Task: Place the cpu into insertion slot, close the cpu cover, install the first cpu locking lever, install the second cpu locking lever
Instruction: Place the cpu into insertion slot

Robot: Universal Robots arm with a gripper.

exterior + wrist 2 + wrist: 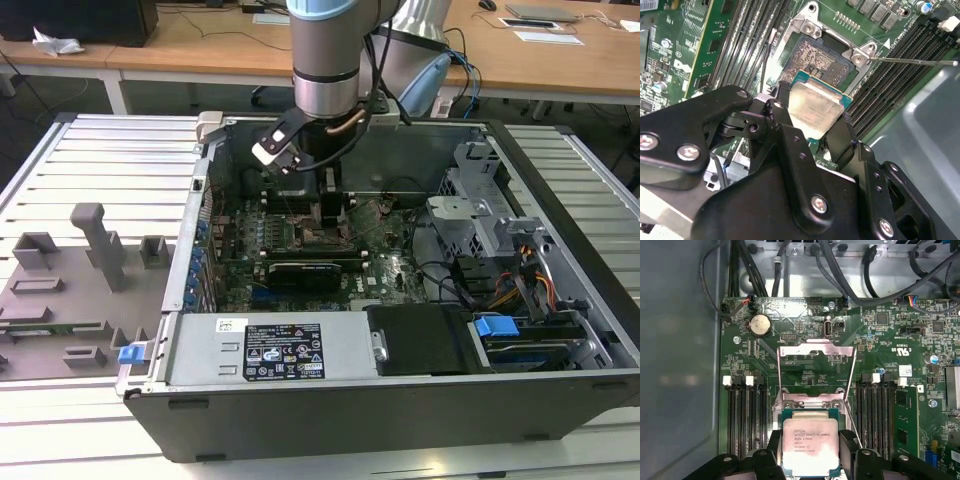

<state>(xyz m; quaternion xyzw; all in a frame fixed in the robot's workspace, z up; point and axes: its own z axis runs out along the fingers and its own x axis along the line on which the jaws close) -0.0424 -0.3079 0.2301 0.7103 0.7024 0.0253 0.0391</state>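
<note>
The gripper point(812, 119) pinches the cpu point(816, 106) by 2 opposite edges, with 1 black finger point(784, 132) on each side. The chip's silver top faces the wrist cameras. In both wrist views the cpu hangs over the insertion slot point(821, 59) and covers part of it; only in the second wrist view the brownish-gold pin field lies exposed beyond the chip. Contact between cpu and slot cannot be determined. The cpu cover point(816, 348) stands raised open behind the slot. 1 thin locking lever point(912, 62) projects free to the side. In the exterior view the arm point(325, 60) reaches down into the open computer case point(300, 400), above the green motherboard point(390, 270).
</note>
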